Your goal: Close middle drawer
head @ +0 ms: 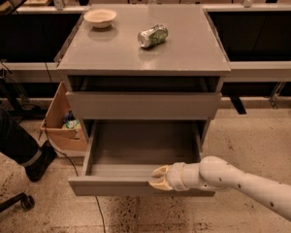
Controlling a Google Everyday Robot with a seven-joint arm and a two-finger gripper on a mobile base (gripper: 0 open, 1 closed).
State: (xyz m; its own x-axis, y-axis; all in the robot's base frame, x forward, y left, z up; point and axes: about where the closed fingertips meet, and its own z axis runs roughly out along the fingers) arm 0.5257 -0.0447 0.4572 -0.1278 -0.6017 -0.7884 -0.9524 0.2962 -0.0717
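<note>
The middle drawer (136,149) of the grey cabinet (184,52) stands pulled out towards me. Its grey inside looks empty. Its flat front panel (106,186) is the nearest part. My gripper (158,177), cream-coloured on a white arm that comes in from the lower right, rests against the top edge of that front panel, a little right of its middle. The drawer above (143,106) has a taller grey front and sits almost flush with the cabinet.
On the cabinet top lie a cream bowl (100,17) at the back left and a crushed green can (153,36). An open cardboard box (63,125) stands left of the cabinet. A person's leg and shoe (19,144) and a chair wheel (25,201) are at the left.
</note>
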